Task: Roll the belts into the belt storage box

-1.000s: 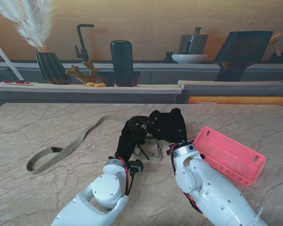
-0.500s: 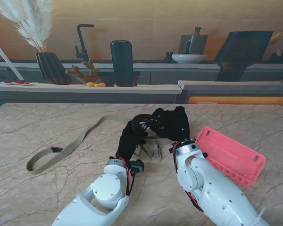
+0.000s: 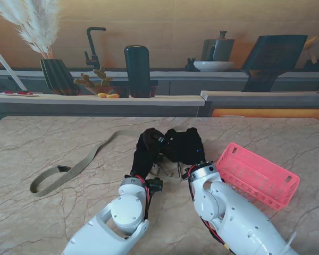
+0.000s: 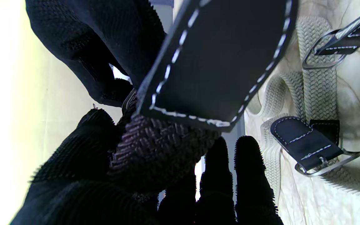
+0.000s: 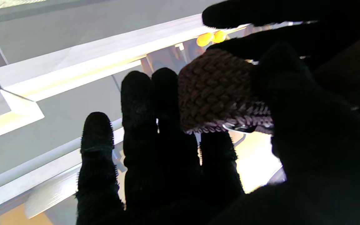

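A dark braided belt with a black leather tip is held off the table between both black-gloved hands. My left hand is open at it, and my right hand pinches its coiled part between thumb and fingers. The hands touch over the table's middle. A beige woven belt trails across the table to the left, its buckle end lying under the hands. The pink storage basket lies tilted at the right, beside my right forearm.
Metal buckles show on the marble just nearer to me than the hands. A counter with a dark vase, a black cylinder and a faucet runs behind the table's far edge.
My right hand has shifted left and closed up against my left hand. The left hand has shifted a little. The beige belt and the basket have not moved.
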Tool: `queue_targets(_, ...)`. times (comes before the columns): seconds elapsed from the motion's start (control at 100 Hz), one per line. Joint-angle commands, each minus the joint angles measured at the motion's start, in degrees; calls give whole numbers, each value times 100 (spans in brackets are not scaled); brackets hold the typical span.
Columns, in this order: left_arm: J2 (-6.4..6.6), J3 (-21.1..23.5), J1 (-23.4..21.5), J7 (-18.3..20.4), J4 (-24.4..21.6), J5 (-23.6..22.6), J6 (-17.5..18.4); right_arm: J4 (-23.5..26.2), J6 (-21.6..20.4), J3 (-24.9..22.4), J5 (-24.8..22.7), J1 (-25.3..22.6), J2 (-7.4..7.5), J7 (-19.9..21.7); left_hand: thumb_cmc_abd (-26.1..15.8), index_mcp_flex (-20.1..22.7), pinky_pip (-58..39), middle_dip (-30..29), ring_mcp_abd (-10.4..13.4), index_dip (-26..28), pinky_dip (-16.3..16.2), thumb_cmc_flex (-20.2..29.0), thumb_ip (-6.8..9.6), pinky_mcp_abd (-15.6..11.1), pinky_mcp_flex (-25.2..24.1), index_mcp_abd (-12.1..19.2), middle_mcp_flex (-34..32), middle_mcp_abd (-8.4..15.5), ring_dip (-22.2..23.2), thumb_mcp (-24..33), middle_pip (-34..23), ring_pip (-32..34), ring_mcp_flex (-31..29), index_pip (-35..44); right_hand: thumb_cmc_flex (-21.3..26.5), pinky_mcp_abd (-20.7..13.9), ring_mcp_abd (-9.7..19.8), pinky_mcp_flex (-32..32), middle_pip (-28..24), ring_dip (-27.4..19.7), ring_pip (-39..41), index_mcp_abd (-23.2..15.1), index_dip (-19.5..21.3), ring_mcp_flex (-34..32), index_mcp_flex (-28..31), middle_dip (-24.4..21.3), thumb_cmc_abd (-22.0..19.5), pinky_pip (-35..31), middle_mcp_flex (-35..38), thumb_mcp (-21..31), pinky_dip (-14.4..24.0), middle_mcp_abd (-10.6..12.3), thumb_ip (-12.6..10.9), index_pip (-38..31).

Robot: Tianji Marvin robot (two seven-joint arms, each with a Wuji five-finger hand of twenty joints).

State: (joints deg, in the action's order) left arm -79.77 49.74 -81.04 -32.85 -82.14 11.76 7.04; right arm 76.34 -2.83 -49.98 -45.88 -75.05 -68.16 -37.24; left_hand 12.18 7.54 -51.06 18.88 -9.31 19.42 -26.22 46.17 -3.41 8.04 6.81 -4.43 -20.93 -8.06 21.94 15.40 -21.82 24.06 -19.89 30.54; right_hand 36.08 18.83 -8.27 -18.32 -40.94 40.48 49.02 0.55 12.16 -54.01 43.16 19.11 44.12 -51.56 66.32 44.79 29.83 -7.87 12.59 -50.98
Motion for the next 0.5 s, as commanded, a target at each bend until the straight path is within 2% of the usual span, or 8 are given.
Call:
queue_targets(0.0, -99, -44, -1, 0, -9, -8, 14, 100, -192, 172, -8, -27, -138, 73, -2, 129, 87, -109, 254, 43, 84, -12, 96, -288, -58, 288, 102, 204, -67, 61, 24, 3, 97, 184, 585, 167, 395, 119, -356, -41, 2, -1373, 187, 146, 818, 73, -424, -163, 164, 739, -102, 202, -359, -982)
queue_targets(0.14, -110, -39, -13, -43, -10, -2, 3, 47, -298, 306, 103, 3, -176, 115, -80, 128, 89, -95, 267, 59, 89, 157, 133, -232, -36, 228, 44, 213, -76, 242, -42, 50, 44, 249, 567, 178, 402, 107, -367, -41, 7, -1381, 190, 130, 821, 77, -421, -170, 170, 755, -106, 204, -355, -975)
queue_targets(0.24, -130, -39, -15, -102, -9, 6, -22, 30, -361, 351, 191, 8, -194, 168, -298, 182, 46, -67, 289, 93, 73, 334, 170, -215, 27, 209, -54, 238, -70, 451, -117, 110, -38, 342, 551, 171, 414, 107, -377, -42, 5, -1398, 192, 132, 805, 83, -446, -172, 163, 757, -111, 213, -353, -964)
queue_targets(0.39, -153, -26, -19, -137, -28, 145, -55, 29, -375, 374, 239, -14, -207, 188, -386, 339, -78, 8, 274, 199, 24, 578, 185, -178, 191, 150, -428, 253, -46, 871, -290, 296, -355, 595, 533, 155, 427, 90, -390, -48, -9, -1451, 229, 154, 745, 103, -512, -191, 114, 715, -113, 246, -354, -954)
queue_targets(0.46, -153, -20, -33, -104, -53, 285, -80, 60, -348, 345, 268, -52, -209, 195, -460, 630, -208, 70, 202, 362, -22, 929, 51, -123, 428, 113, -922, 220, 6, 865, -406, 502, -771, 916, 529, 144, 438, 86, -391, -52, -17, -1432, 242, 161, 717, 109, -523, -196, 98, 701, -114, 242, -358, -949)
queue_targets(0.49, -149, -12, -47, -72, -81, 377, -95, 81, -346, 322, 293, -76, -208, 215, -444, 779, -257, 119, 167, 333, -36, 1468, -127, -86, 507, 119, -1127, 210, 18, 401, -443, 594, -927, 1110, 518, 136, 445, 78, -385, -56, -27, -1429, 252, 171, 685, 110, -529, -202, 76, 689, -114, 248, -358, -939)
